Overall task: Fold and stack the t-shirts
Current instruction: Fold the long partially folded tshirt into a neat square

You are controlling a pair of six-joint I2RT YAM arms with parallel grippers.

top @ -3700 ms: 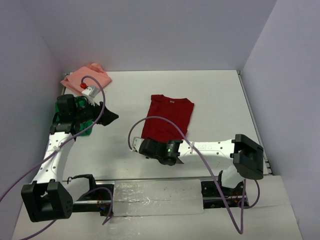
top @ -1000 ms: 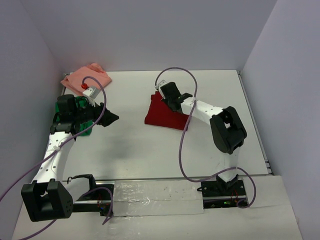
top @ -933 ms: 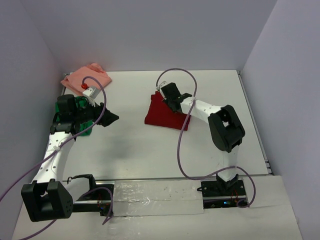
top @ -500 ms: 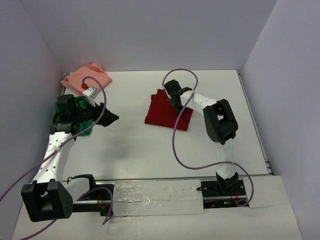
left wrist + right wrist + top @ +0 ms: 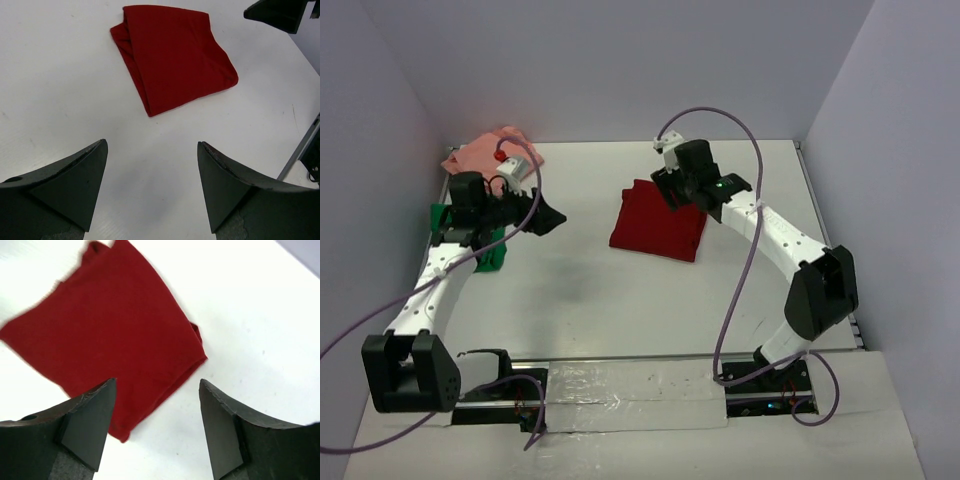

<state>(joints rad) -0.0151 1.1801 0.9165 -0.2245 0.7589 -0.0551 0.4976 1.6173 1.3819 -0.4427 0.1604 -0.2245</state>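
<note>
The right arm arches out, elbow bent, with the right gripper (image 5: 157,385) above the folded dark red t-shirt (image 5: 655,232) at the middle of the table (image 5: 600,300), jaws wide and empty. The left arm reaches along the left side over the green t-shirt (image 5: 492,256), left gripper (image 5: 152,146) wide, empty, facing the red one; the pink t-shirt (image 5: 472,157) lies far left

A white table (image 5: 620,300) carries three things — a folded dark red t-shirt (image 5: 658,220) near its middle, a green t-shirt (image 5: 494,256) by the left edge, a pink t-shirt (image 5: 480,155) in the far left corner.
</note>
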